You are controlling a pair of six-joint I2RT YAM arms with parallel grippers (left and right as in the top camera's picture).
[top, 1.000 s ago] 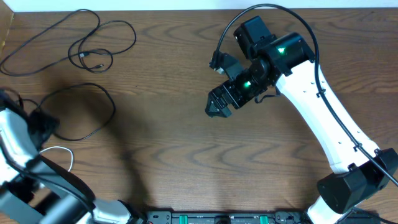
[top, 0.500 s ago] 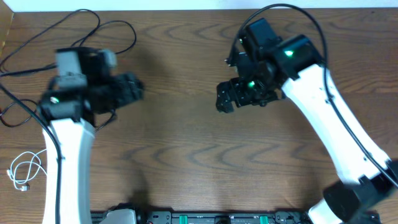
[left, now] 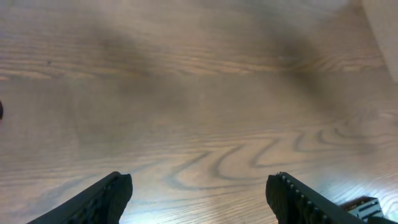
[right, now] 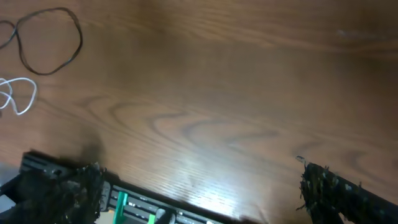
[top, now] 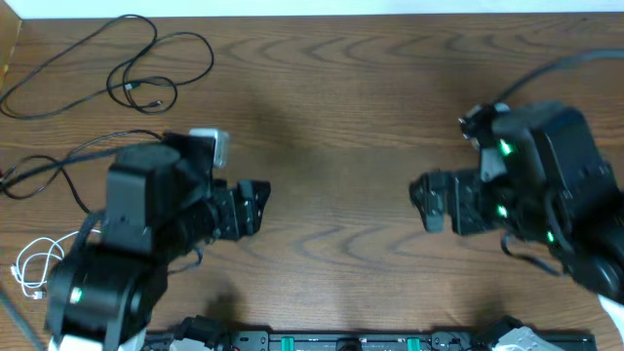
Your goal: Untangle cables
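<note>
Dark brown wood with a wavy grain makes the table, and both arms hang low over its near half. The left gripper points toward the middle of the table. In the left wrist view its two fingers stand wide apart, with only bare wood between them, so it holds nothing. The right gripper faces it from the other side, well apart from it. In the right wrist view its fingers are also spread wide and empty above the wood.

Farther out, the cables all lie on the left part of the table, away from both grippers. The first black cable is at the far left corner, in some loose loops that cross each other. The second black cable lies nearer, apart from the first one, and the left arm covers part of it. The white cable is a small coil at the left edge, near the second black cable; whether these two touch I cannot tell. Along the near edge of the table runs a black rail with green parts.
</note>
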